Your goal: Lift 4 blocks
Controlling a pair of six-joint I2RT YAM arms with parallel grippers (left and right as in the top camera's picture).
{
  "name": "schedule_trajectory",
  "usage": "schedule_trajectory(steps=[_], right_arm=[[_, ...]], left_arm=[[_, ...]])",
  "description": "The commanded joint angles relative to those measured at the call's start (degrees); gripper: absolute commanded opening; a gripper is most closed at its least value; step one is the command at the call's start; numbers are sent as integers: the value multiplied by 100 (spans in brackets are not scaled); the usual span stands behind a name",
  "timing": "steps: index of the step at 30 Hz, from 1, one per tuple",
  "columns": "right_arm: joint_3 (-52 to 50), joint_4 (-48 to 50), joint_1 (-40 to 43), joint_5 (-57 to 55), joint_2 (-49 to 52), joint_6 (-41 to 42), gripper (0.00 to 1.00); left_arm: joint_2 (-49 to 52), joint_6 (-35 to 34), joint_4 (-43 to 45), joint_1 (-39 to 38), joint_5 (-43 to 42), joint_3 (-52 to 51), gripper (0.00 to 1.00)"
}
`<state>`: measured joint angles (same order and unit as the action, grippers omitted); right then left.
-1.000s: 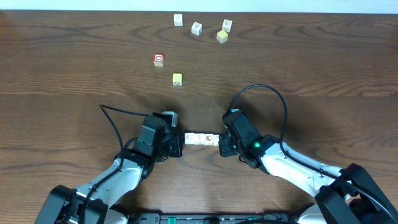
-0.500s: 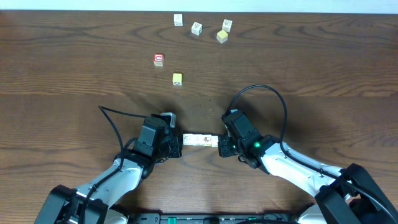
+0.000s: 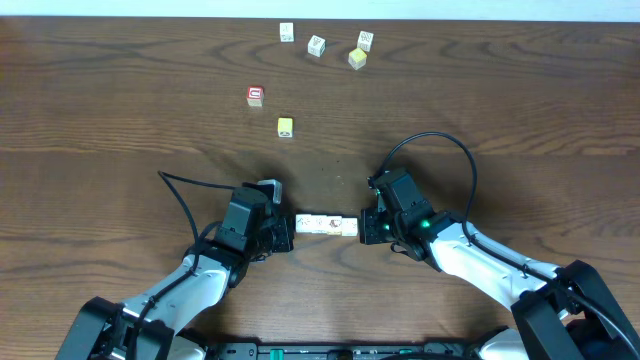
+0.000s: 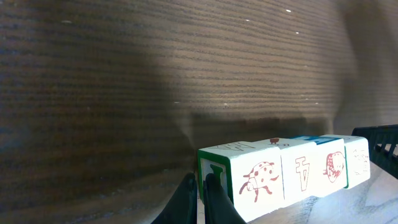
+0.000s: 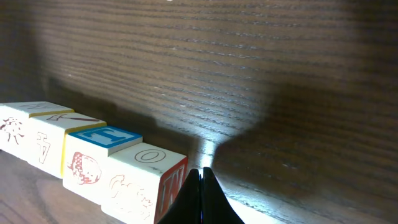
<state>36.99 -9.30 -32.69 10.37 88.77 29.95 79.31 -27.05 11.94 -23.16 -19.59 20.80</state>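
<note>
Fingers of the left gripper (image 4: 199, 188) sit closed together at the bottom edge of its wrist view. They clamp nothing, and their tips rest against the green-edged end face of the blocks (image 4: 283, 177). The four blocks stand face to face in one straight row running off to the right of that frame. Their side faces show a spotted ladybird, a letter and a red drawing, which no other view shows.

The right wrist view shows the opposite end of the row. The right gripper (image 5: 202, 178) is also pinched fully closed on nothing. Its tip is just beside the red end face of the nearest of the blocks (image 5: 87, 163); whether it touches I cannot tell. This view shows the tops, with a ring on the nearest block and a blue T on the next. Neither wrist view settles whether the row is off the table.

From overhead, the blocks (image 3: 327, 224) lie in the lower middle of the frame. The left gripper (image 3: 289, 231) is at one end and the right gripper (image 3: 366, 228) at the other. Farther up the table (image 3: 120, 110) sit a near yellow cube (image 3: 285, 126) and a red cube (image 3: 255, 95). At the top edge are a far yellow cube (image 3: 357, 58) and three white cubes (image 3: 316, 45).
</note>
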Motion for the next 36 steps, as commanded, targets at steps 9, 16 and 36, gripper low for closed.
schedule_trajectory(steps=[9, 16, 36], right_arm=[[7, -83, 24, 70, 39, 210, 1], [7, -94, 24, 219, 39, 391, 1], [-37, -229, 24, 455, 39, 511, 1]], left_arm=[[22, -225, -138, -26, -72, 11, 7], [22, -245, -140, -28, -76, 11, 7], [22, 195, -205, -26, -297, 11, 7]])
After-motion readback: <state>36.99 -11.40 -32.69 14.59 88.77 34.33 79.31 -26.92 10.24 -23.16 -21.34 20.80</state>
